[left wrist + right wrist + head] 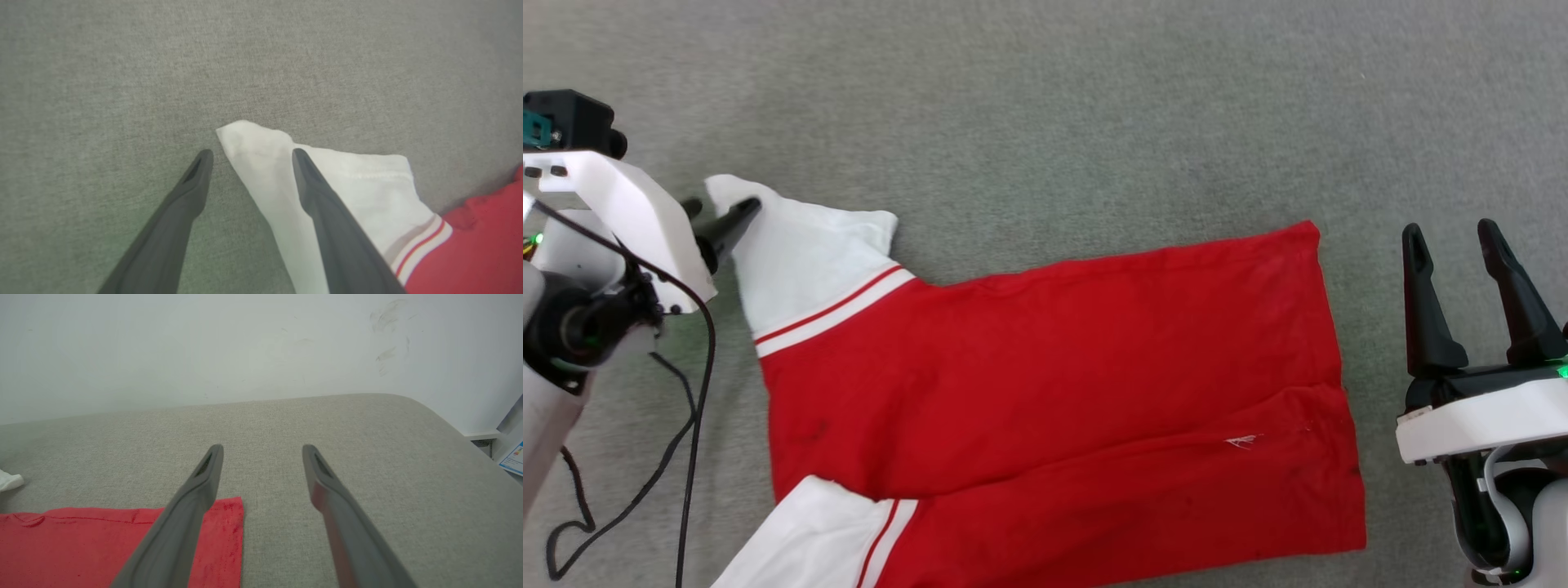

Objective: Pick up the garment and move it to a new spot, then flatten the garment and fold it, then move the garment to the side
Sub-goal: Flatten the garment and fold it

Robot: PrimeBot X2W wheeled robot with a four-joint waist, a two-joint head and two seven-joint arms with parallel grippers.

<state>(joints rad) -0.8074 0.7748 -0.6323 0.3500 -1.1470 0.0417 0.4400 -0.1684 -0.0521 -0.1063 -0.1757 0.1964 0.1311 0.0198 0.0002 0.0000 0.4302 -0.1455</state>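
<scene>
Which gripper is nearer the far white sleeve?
Left. The left gripper straddles the edge of that white sleeve; the right gripper sits beyond the garment's hem, clear of it.

Garment (pixel 1054 367) btwn L gripper (pixel 252 153), R gripper (pixel 1451 230)

White wrist shells (pixel 629 220), dark tapered fingers (pixel 1425 310), black cable (pixel 690 441), green light (pixel 1561 371)

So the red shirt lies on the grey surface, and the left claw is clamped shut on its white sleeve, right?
Not quite. The left claw is open, not clamped shut: the left wrist view shows its two fingers spread, one over the white sleeve, one over the grey surface. The red shirt does lie on that surface.
</scene>
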